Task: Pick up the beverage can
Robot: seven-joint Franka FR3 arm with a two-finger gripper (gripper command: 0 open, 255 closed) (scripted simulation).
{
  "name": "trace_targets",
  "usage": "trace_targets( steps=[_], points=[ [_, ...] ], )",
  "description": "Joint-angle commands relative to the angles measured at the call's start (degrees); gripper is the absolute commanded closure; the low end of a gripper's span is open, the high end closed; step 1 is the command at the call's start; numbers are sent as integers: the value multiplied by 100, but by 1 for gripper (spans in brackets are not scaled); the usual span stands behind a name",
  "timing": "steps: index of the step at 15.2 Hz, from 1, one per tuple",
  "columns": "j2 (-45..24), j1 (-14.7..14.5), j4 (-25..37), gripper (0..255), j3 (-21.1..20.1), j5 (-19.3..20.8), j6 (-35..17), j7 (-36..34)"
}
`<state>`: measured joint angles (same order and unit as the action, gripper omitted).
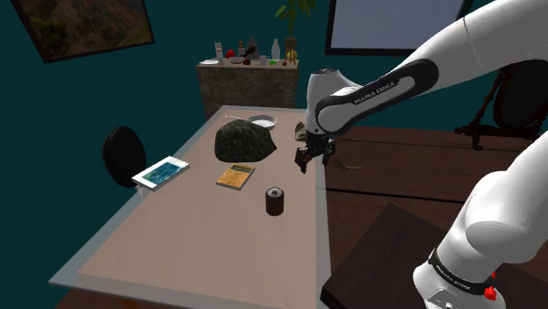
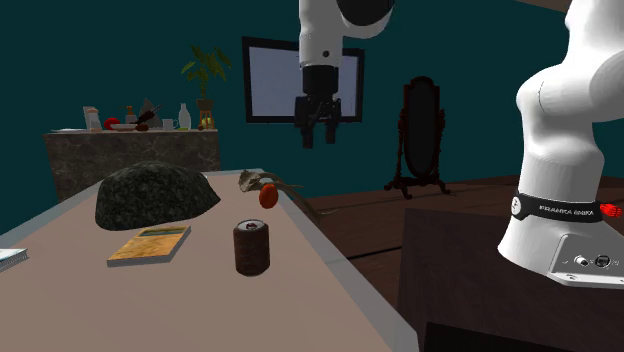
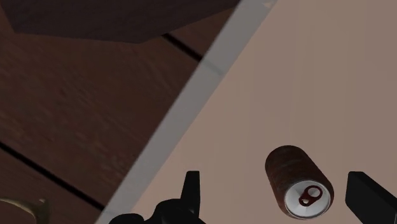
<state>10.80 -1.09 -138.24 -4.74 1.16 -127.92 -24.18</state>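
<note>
We log gripper spread wide, holding nothing — hovers high over table; brown can upright near table edge.

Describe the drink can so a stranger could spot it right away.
Find the long beige table with a big dark lump on it. Near the table's long edge, beside a flat yellow book, stands the can: the only small upright brown cylinder, silver-topped.
</note>
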Motion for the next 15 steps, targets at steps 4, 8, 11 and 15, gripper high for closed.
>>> trace_targets(
  steps=[4, 8, 11, 15],
  points=[
    [-1180, -37, 491, 0, -103, 86, -676, -401],
    [-2088, -109, 1004, 0, -132, 193, -1055, -725],
    [-2769, -189, 1467, 0, -116, 269, -1262, -946],
    [-3674, -312, 2188, 0, -71, 336, -1437, -1197]
  ],
)
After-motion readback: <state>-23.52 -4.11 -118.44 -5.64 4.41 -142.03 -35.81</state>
